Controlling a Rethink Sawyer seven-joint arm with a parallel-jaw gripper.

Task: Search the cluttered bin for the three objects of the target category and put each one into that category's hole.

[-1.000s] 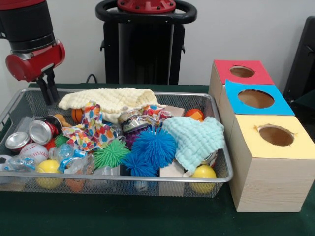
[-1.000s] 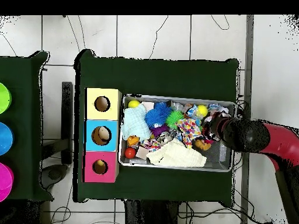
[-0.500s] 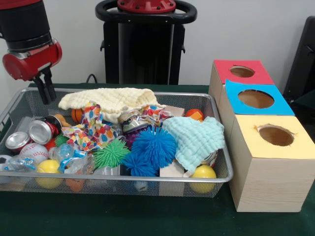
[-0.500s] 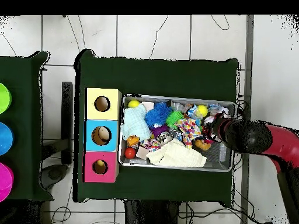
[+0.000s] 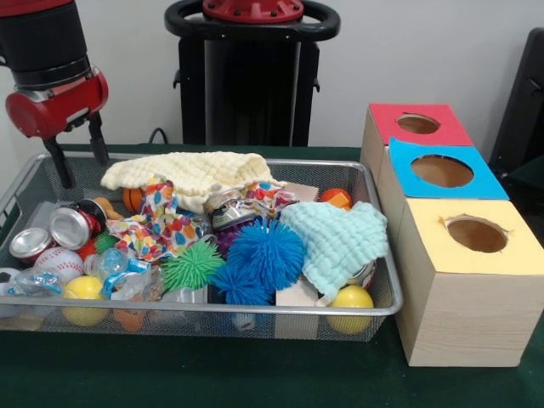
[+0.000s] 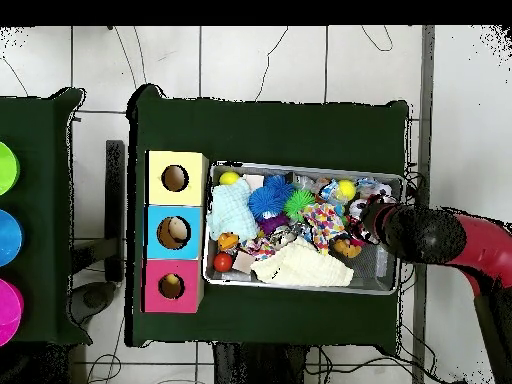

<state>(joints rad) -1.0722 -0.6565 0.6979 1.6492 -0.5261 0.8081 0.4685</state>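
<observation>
Altogether three holed boxes, two blue spiky balls.

Wire-mesh metal bin; shiny metal cans below gripper; waffled cloth beside it; spiky rubbery balls; pale wood boxes, matt paper tops.

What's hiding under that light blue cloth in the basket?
Under the light blue cloth, a yellow ball and a wooden block stick out at its near edge. An orange ball shows behind it. Whatever lies beneath its middle is covered.
</observation>
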